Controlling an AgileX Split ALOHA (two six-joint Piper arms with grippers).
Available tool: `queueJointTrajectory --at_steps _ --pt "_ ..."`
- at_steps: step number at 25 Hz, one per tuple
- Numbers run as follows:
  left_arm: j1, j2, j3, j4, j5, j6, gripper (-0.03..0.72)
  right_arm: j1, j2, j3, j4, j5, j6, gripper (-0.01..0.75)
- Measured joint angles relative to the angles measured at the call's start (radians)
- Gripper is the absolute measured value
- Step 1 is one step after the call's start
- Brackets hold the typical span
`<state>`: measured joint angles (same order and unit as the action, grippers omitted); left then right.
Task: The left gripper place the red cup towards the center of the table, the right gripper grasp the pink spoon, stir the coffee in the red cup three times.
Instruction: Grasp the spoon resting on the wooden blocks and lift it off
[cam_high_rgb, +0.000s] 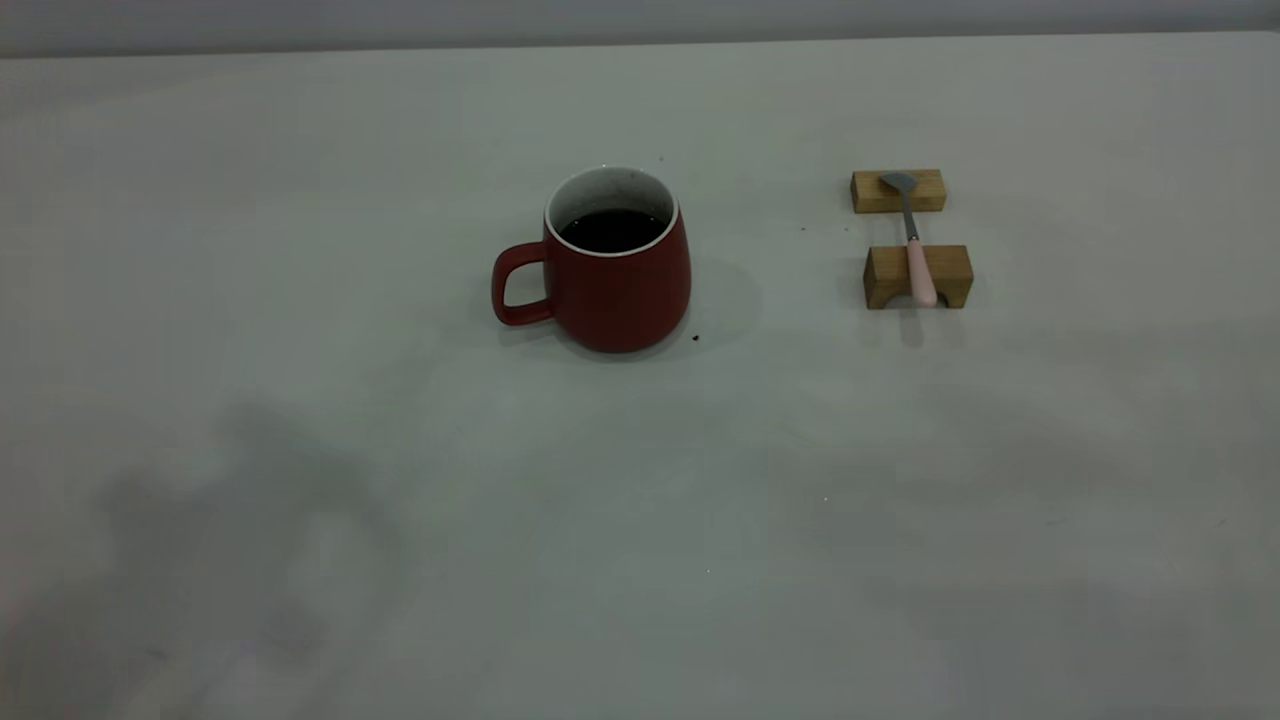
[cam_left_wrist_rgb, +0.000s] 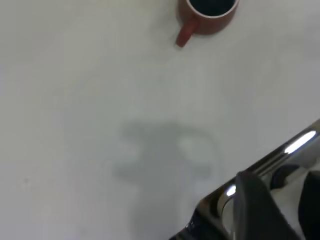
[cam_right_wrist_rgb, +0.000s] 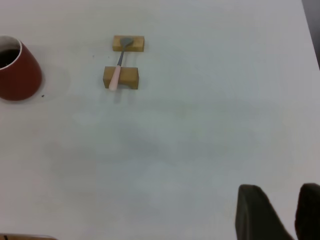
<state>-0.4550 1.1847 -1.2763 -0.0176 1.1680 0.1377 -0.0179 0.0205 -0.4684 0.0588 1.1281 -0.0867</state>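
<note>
Both claws mostly cut off; red cup partly cropped in wrist views.

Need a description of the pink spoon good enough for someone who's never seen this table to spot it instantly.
Start at the red cup near the middle of the table; in the exterior view, look to its right for two tan wooden blocks. The pink spoon lies bridged across both, grey bowl on the farther block, handle on the nearer. It is the only slim, pale pink item there.

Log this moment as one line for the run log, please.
red cup: centre of table, holds coffee | pink spoon: across two wooden blocks | both end effectors away, nothing held
</note>
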Motion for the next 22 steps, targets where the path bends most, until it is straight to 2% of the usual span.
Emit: queueJointTrajectory --at_steps 4,7,10,14,17,22 --pt "0.023 -0.269 0.195 0.003 0.0 -0.095 0.252 0.0 0.0 0.0 0.0 0.0 0.0 0.237" --pt "0.125 -0.507 0.367 0.005 -0.002 -0.138 0.246 0.0 0.0 0.0 0.0 0.0 0.0 0.237" --pt "0.259 -0.708 0.539 0.008 -0.012 -0.146 0.245 0.0 0.0 0.0 0.0 0.0 0.0 0.237" --pt "0.378 -0.938 0.729 0.007 -0.092 -0.146 0.245 0.0 0.0 0.0 0.0 0.0 0.0 0.237" --pt "0.442 -1.045 0.761 0.007 -0.086 -0.138 0.245 0.0 0.0 0.0 0.0 0.0 0.0 0.237" --pt "0.457 -1.123 0.771 0.007 -0.067 -0.123 0.245 0.0 0.0 0.0 0.0 0.0 0.0 0.237"
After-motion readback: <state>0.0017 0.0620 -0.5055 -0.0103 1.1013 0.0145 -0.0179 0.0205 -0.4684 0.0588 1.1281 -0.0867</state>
